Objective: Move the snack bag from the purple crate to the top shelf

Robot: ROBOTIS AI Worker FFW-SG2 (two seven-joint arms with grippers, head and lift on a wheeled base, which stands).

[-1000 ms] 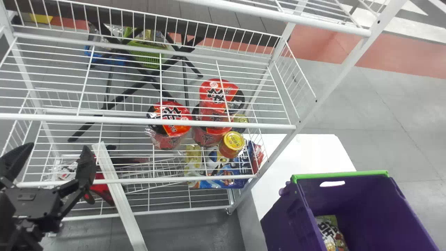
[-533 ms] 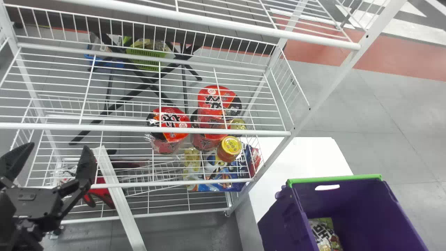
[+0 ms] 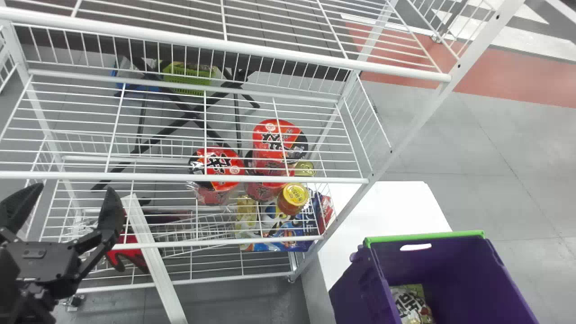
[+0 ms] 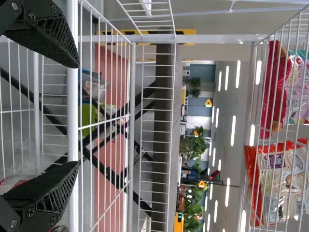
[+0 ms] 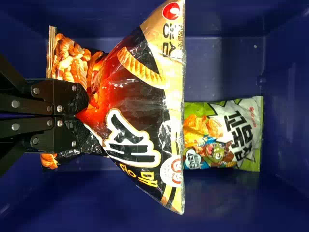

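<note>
right tool (image 5: 83,109) pinching one end of the black snack bag (image 5: 149,104) | bag held inside or above purple crate (image 3: 454,270), green bag (image 5: 231,133) beyond | left tool (image 3: 72,191) spread, near white wire shelves (image 3: 180,177)

- The rack (image 3: 270,180) stands left, the crate (image 3: 445,261) right, the desk (image 3: 391,207) just beside the rack's right end.
- Below, in the rack's right part: a tub (image 3: 225,162), to its right more tubs (image 3: 274,137), before those a jar (image 3: 293,193), near it a pack (image 3: 288,234).
- On a higher shelf: pouches (image 4: 282,188).
- In the crate: a packet (image 5: 222,133), well apart from its far wall; over it, the snack bag (image 5: 140,101).
</note>
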